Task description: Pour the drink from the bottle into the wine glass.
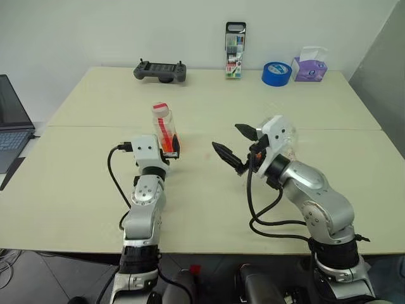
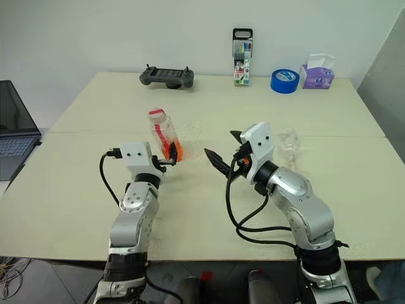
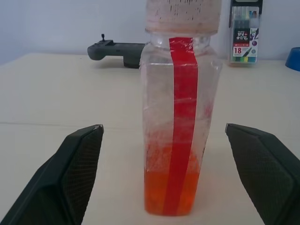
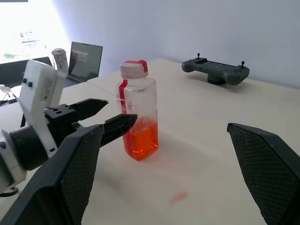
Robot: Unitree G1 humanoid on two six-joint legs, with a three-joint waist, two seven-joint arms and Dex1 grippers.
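Bottle (image 3: pixel 180 122) stands capped on the bench (image 1: pixel 82 183) between the left gripper's (image 1: pixel 172 145) spread fingers, ungrasped; right gripper (image 1: pixel 235 144) likewise spread; next move: close on the body.

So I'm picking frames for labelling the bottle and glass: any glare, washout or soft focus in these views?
Right wrist view: window light washes out one corner behind the laptop; the bottle stays readable. Left wrist view: the bottle is close, its cap soft and grainy. Eye views: even light, weak shadows; the wine glass is faint against the table, partly behind the right arm.
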